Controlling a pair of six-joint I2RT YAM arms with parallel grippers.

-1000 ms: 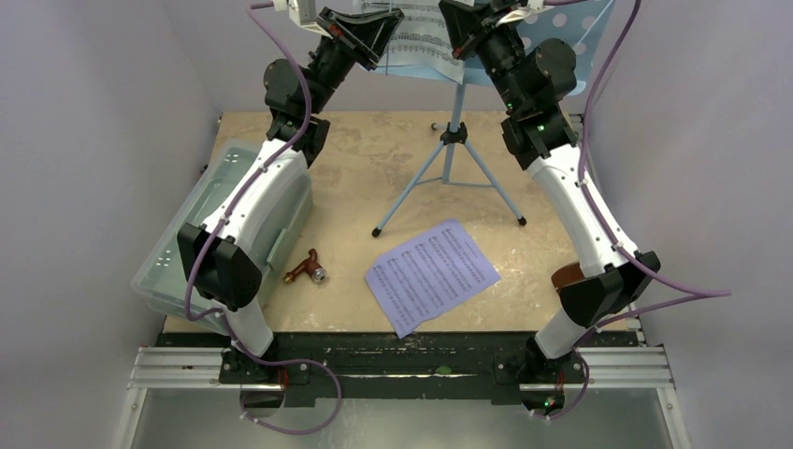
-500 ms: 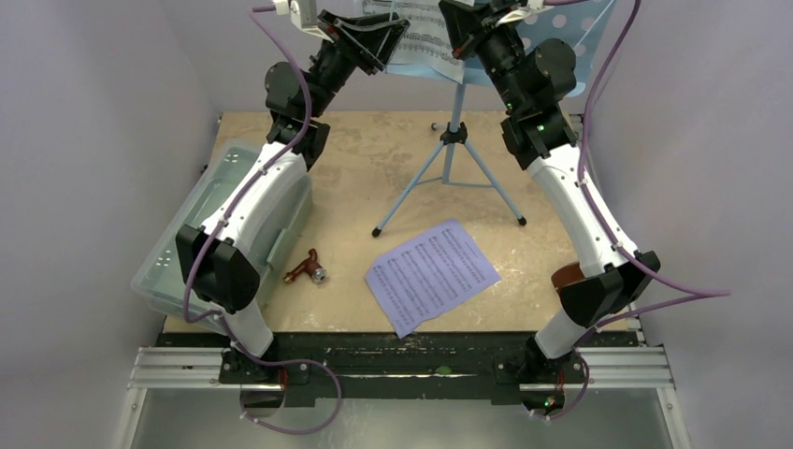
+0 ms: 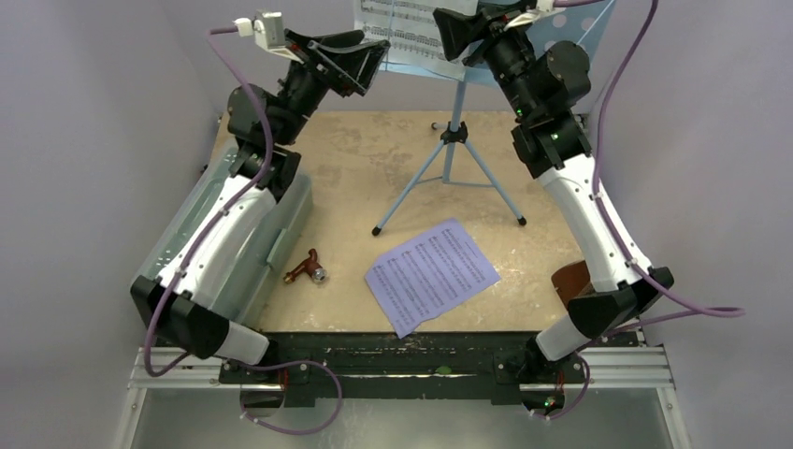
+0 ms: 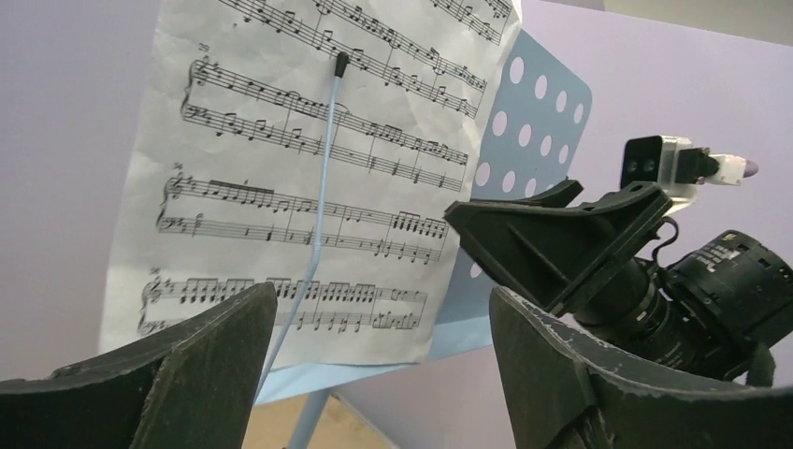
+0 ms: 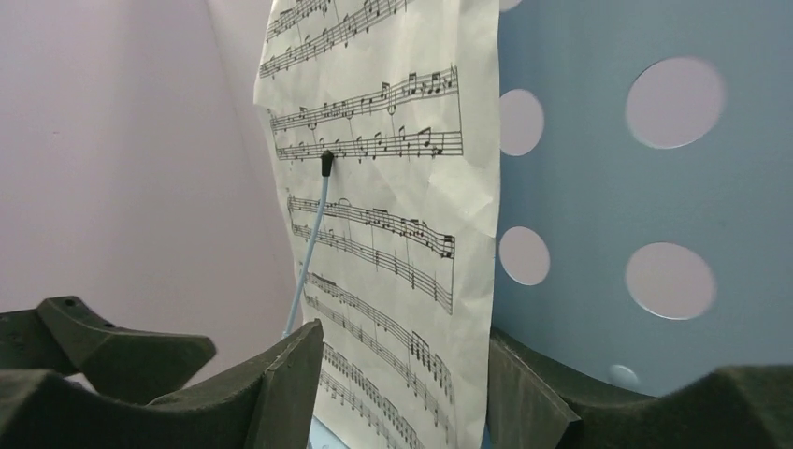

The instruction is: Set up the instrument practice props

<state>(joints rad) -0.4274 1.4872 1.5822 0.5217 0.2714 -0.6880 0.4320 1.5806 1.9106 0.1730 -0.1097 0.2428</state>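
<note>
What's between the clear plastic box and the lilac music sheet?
A small brown piece with a silver end lies there, touching neither the clear plastic box nor the lilac music sheet, seen in the top external view.

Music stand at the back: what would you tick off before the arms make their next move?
1. White page sits on the stand under its holder wire: ok.
2. Left gripper open and empty: ok.
3. Right gripper open; touching the page's edge: cannot tell.
4. Stand's legs planted on the table: ok.
5. Lilac page on the stand: not ok, it lies on the table.
6. Brown object at the right upright: cannot tell, the right arm hides most of it.
</note>
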